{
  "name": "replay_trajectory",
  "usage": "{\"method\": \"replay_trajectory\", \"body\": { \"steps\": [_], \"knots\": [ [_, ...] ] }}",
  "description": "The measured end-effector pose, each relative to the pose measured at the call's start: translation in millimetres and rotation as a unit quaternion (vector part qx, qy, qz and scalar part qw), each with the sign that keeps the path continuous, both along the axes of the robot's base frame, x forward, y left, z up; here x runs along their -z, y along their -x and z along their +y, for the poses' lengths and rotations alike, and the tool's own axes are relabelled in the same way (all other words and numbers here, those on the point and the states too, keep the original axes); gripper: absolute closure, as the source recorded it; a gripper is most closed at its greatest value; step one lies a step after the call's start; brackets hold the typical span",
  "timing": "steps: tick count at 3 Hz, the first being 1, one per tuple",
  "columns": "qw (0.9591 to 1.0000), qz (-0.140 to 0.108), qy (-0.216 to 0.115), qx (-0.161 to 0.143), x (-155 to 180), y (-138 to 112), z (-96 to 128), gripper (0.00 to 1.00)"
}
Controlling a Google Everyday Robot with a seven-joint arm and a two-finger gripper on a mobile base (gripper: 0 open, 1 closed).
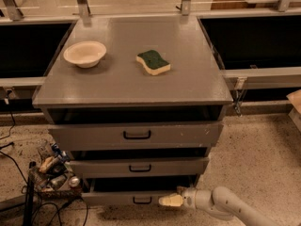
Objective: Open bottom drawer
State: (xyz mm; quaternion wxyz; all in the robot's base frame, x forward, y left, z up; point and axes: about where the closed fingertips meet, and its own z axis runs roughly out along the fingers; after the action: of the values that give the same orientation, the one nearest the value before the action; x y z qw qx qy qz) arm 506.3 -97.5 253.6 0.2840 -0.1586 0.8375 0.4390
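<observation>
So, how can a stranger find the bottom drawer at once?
Find the grey cabinet with three stacked drawers. The bottom drawer is the lowest one, with the gripper beside its black handle. Its front is the slimmest of the three.

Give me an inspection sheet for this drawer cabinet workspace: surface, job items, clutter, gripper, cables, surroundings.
Surface: grey cabinet top, holding a cream bowl and a green-and-yellow sponge.
Job's things: bottom drawer, the lowest and slimmest front, with a black handle; a dark gap shows above it.
Clutter: heap of cans and small bits on the floor left of the cabinet.
Grippers: gripper at the bottom drawer's front, just right of the handle; its arm comes in from the right.
Cables: black cables on the floor at left.
Surroundings: speckled floor, dark recesses on either side, metal rails behind.
</observation>
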Motion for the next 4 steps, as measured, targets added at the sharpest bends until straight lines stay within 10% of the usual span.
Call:
{"method": "replay_trajectory", "body": {
  "steps": [4],
  "knots": [
    [0.9993, -0.008, 0.021, 0.031, 2.0, -27.0, 12.5, 0.0]
  ]
}}
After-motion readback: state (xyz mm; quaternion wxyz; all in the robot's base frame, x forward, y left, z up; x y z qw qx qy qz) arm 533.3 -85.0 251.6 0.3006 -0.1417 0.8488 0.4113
